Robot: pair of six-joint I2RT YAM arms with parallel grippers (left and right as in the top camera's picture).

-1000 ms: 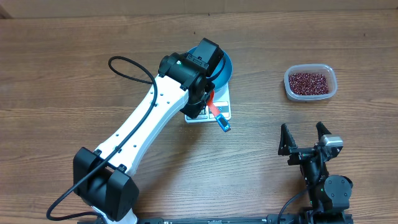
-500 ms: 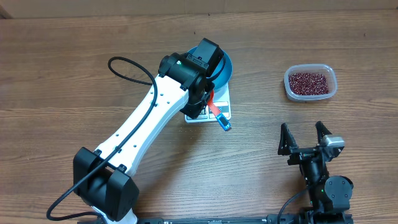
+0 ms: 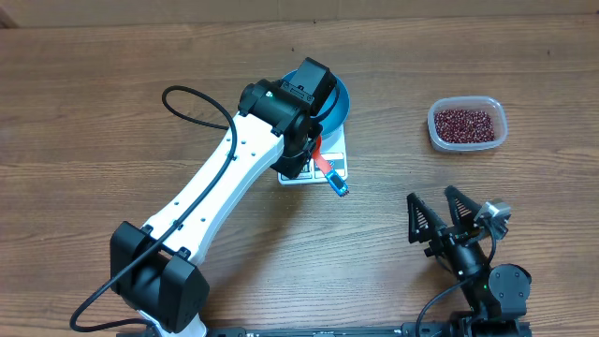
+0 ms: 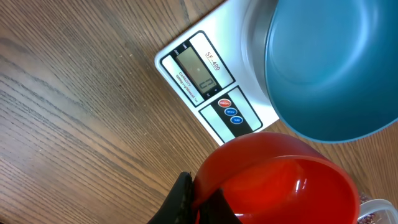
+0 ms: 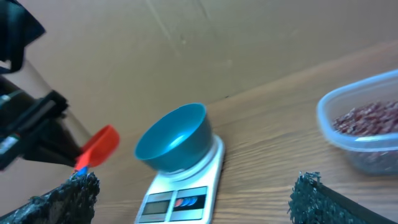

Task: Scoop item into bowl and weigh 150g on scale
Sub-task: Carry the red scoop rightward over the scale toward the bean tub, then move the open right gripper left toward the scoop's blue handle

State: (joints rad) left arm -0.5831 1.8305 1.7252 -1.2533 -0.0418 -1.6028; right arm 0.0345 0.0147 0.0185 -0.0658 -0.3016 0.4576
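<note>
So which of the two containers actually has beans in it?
The clear plastic tub, off to the right, holds the maroon beans; the blue bowl on the scale shows only bare blue inside.

light: bright, even | shadows: soft | glare: sheen on red scoop | blur: right wrist view, bowl smeared

Glossy blue plastic bowl, grained wood table

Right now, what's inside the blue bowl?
Nothing that I can see: the visible inside of the blue bowl is bare. From overhead, the left arm covers most of it.
</note>
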